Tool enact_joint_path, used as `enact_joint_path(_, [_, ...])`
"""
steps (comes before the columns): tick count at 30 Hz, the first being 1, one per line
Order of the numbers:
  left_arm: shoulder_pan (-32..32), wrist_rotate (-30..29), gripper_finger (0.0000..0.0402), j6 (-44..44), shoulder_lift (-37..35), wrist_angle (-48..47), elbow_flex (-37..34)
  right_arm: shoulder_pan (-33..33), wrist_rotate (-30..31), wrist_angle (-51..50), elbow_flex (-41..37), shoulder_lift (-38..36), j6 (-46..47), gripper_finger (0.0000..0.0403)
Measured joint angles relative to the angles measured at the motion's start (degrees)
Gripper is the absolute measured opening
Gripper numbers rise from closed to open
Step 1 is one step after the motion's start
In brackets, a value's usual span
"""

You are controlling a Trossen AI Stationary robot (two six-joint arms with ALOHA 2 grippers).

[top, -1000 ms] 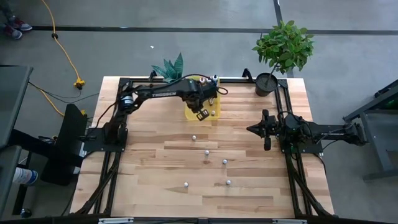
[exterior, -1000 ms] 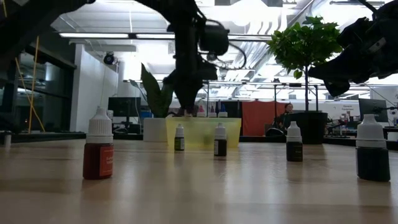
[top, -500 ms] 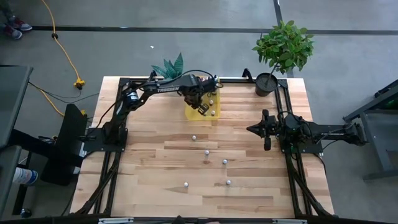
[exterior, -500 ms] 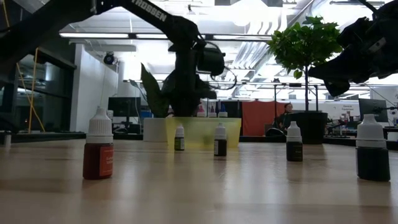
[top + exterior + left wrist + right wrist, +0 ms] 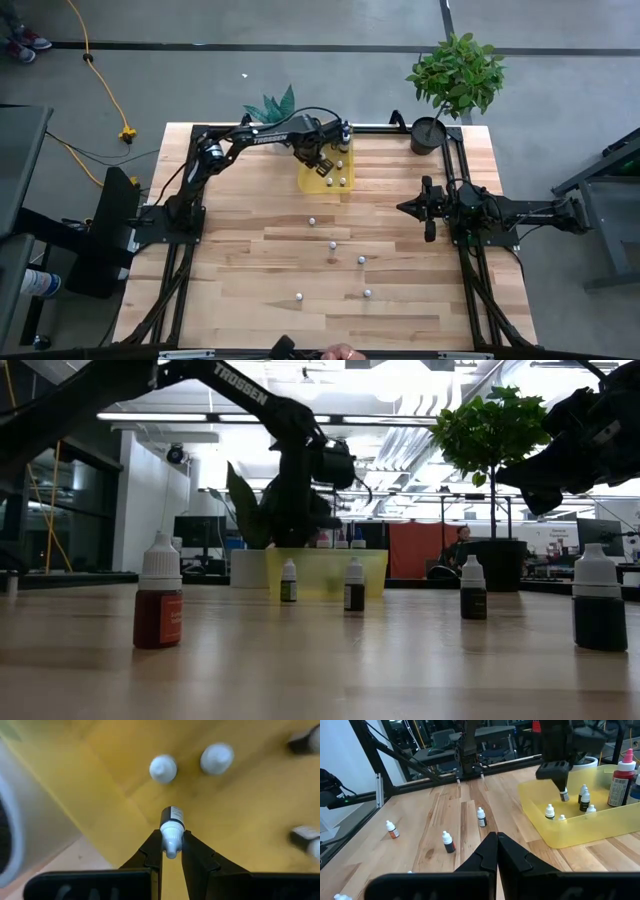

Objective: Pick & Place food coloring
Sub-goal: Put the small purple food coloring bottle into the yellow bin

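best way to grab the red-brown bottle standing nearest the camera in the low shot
Grip the red-brown bottle from straight above, fingers closing on its white cap or just below. It stands upright and alone on the table, so a top-down approach looks clear. The left gripper holds another bottle by the cap the same way.

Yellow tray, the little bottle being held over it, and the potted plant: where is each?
yellow tray (image 5: 570,832), right wrist view, front wall.
held bottle (image 5: 171,836), left wrist view, white cap.
potted plant (image 5: 455,72), high view, leaves.

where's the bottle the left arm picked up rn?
In the left wrist view, the food coloring bottle is clamped in the left gripper, held over the yellow tray at the table's far edge, above two bottles already inside.
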Motion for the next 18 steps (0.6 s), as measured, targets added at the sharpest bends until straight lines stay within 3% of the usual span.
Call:
enact_joint_path(12, [-0.1, -1.0, 0.0038, 1.4, 1.2, 0.7, 0.1, 0.0, 0.0, 0.0, 0.0, 0.0, 0.0, 0.0])
enact_joint_path(18, [-0.1, -1.0, 0.0077, 3.2, 1.3, 1.0, 0.0, 0.0, 0.0, 0.0, 0.0, 0.0, 0.0, 0.0])
